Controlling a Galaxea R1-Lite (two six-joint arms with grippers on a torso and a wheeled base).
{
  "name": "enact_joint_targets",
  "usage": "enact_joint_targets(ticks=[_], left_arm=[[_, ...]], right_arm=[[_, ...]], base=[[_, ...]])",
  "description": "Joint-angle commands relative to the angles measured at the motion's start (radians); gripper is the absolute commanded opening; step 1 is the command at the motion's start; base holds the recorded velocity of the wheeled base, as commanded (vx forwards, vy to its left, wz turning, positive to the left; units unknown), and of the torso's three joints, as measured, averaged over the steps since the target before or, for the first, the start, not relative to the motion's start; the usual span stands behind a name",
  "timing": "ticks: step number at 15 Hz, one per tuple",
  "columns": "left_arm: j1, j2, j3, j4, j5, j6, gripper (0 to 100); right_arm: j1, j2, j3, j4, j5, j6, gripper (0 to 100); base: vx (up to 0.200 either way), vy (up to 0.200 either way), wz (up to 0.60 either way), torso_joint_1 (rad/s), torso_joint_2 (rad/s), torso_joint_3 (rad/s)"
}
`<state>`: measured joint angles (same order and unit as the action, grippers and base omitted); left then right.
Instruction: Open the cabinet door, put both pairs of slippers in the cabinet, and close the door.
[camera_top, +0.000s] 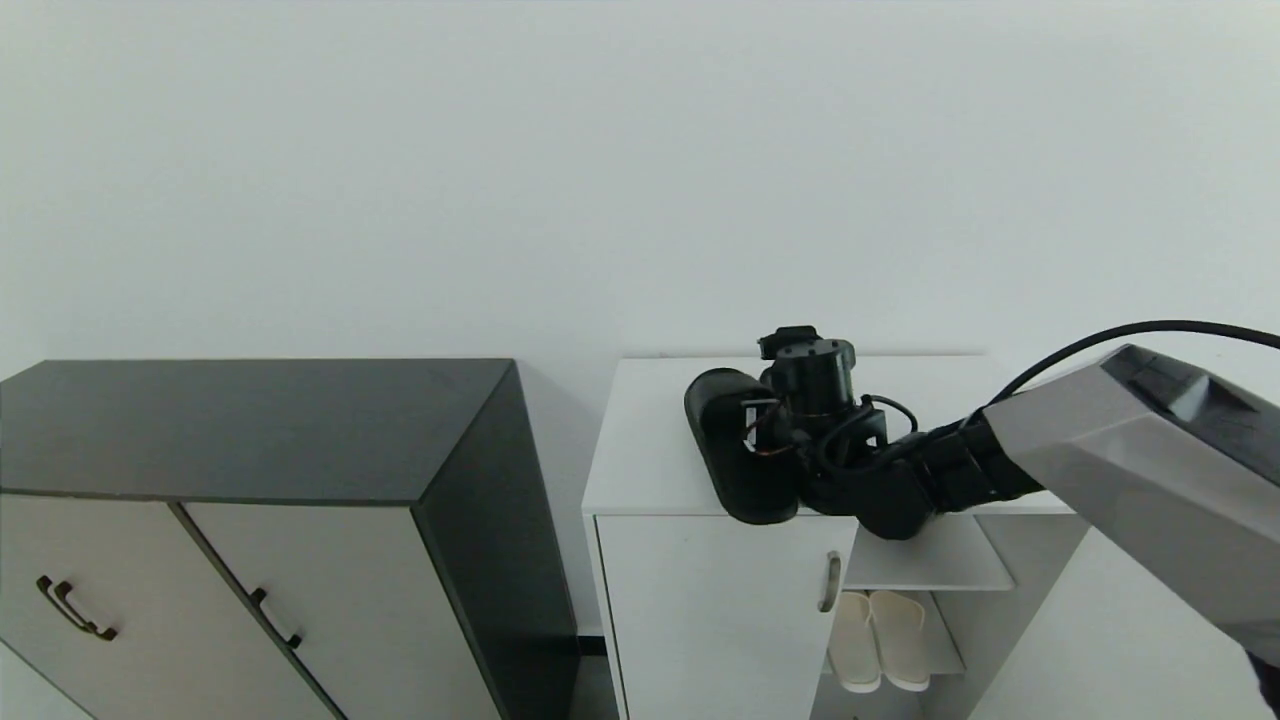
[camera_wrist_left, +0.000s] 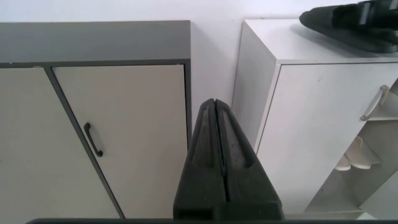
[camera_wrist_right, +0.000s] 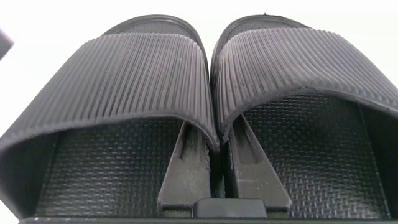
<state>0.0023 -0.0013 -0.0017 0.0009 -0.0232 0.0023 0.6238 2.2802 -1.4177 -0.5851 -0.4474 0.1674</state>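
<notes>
Right gripper: we see its fingers pushed in under the straps and drawn together on the adjoining inner edges of the black slippers.
Black slippers: one on each side of that gripper, held just above the white cabinet.
White slippers: well below the right gripper, on the low shelf of the open compartment.
Left gripper: fingers pressed together, holding nothing, well apart from the right gripper.
Step, as we judge it: lifting the black pair.
Risk: the pinch takes only thin edges, so we fear one slipper peeling free and falling.
Risk: lowering them in, a dangling heel could catch the upper shelf or knock the white pair.
</notes>
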Motion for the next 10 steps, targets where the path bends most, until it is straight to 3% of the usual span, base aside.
enact_joint_targets(ticks=[1,4,5,10], left_arm=[[0.001,0.001,0.000,0.001,0.000,-0.001,0],[0.001,0.001,0.000,0.001,-0.003,0.002,0],[0.001,0.001,0.000,0.001,-0.003,0.001,0],[0.001,0.001,0.000,0.001,-0.001,-0.004,0]], right_arm=[[0.073,-0.274,0.333,-0.116,0.078,0.006,0],[0.148,-0.458,0.654,-0.229,0.165,0.003,0],[0.157,-0.489,0.697,-0.243,0.205,0.001,0],[0.180,-0.522,0.732,-0.243,0.231,0.003,0]], base=[[0.000,0.000,0.00,0.000,0.00,0.000],[0.000,0.000,0.00,0.000,0.00,0.000],[0.000,0.000,0.00,0.000,0.00,0.000],[-0.200,0.000,0.00,0.007,0.00,0.001]])
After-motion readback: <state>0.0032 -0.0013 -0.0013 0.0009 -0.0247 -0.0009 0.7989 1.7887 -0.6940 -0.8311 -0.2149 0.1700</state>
